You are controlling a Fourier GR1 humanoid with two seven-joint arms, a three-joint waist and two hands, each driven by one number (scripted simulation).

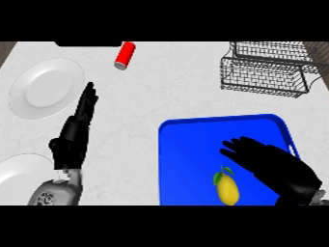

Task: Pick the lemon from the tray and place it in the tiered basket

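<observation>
A yellow lemon (227,189) with a small green leaf lies on the blue tray (195,144), near its front edge. My right hand (270,161) hovers over the tray just right of and beyond the lemon, fingers spread and relaxed, holding nothing. The black wire tiered basket (270,70) stands at the back right of the counter, beyond the tray. My left hand (78,125) rests open at the left, fingers straight and pointing away, between the two plates and the tray.
A white plate (46,89) sits at the back left and another white plate (10,178) at the front left. A red can (125,55) lies on its side at the back centre. Bare counter separates tray and basket.
</observation>
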